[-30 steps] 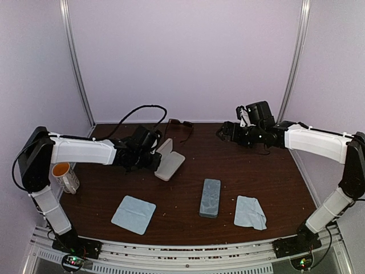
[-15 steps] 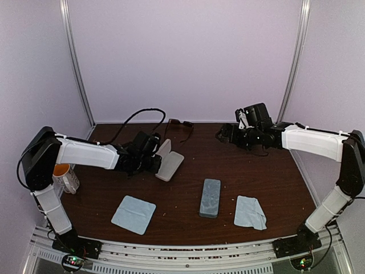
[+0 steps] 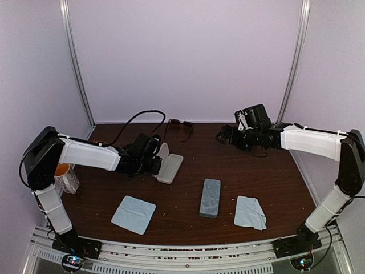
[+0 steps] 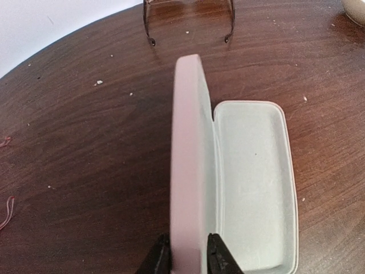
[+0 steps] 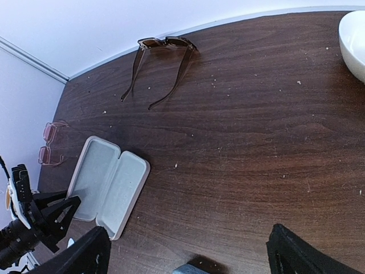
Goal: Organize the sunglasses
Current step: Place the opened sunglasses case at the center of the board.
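Left gripper (image 4: 185, 260) has the upright lid of the open pink case (image 4: 188, 171) between its fingers (image 4: 161, 261), one against each face; whether they actually pinch it I can't tell. Right gripper (image 3: 222, 135) hangs with its jaws spread wide and nothing between them. Of the sunglasses, the chunky pair (image 5: 165, 41) lies at the top of the right wrist view, near the back wall. It has a see-through brown frame and dark lenses, with both arms unfolded and splayed toward the case. The thin wire pair (image 5: 49, 142) sits at that view's left edge, pinkish-red, just beyond the case and well apart from the other.
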Motion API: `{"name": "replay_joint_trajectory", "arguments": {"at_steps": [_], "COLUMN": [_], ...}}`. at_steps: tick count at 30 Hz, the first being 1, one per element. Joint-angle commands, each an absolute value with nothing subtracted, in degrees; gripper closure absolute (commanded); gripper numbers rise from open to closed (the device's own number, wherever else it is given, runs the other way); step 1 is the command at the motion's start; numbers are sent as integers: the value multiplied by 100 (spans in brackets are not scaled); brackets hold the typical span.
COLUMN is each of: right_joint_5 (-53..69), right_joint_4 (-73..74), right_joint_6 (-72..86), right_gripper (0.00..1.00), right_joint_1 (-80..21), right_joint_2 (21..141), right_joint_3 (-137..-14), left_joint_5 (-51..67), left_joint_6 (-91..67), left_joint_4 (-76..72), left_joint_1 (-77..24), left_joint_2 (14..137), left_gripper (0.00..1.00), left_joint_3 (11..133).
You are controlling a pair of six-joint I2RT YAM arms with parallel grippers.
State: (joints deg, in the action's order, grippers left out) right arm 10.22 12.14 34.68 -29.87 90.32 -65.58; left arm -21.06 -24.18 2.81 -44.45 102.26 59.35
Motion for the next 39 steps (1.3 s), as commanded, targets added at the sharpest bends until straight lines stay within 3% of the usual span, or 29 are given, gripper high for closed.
{"name": "replay_joint_trajectory", "arguments": {"at_steps": [1,10,17,19,21,22,31,39], "right_joint_5": [924,844,472,301,83,-96,-483,-2], "right_joint_4": [1284,1476,1954,2224,2461,2597,3520,3872], "right_joint_6": [3411,3344,3194,3195,3276,3363,4194,4632], "right_gripper": [3,3,3,3,3,3,0,0], "right_joint_1": [-2979,-3016,-3348,-3554,-3755,-3868,-4869,-5157], "right_joint_2": [8987,8857,8559,8523,8480,8474,9095,9759], "right_joint_3": [-6435,-6432,-6371,-6403,-6413,-6419,-6748,-6997], "left_joint_5": [-2241,-2218,-2498,-2539,-2559,-2609,-3187,-3186], "left_joint_6": [-2434,-2302,-1649,-1476,-1312,-1231,-976,-1124], "left_joint_4": [-52,-22,436,485,508,513,-1,1188], "left_joint_1": [-4412,-4409,-4380,-4350,-4306,-4282,-3862,-3719], "left_joint_2": [10213,9813,9213,9036,8868,8793,8222,8433], "left_gripper": [74,65,39,27,6,3,2,2], "left_joint_3": [5923,5976,6439,6494,6520,6533,6121,6606]}}
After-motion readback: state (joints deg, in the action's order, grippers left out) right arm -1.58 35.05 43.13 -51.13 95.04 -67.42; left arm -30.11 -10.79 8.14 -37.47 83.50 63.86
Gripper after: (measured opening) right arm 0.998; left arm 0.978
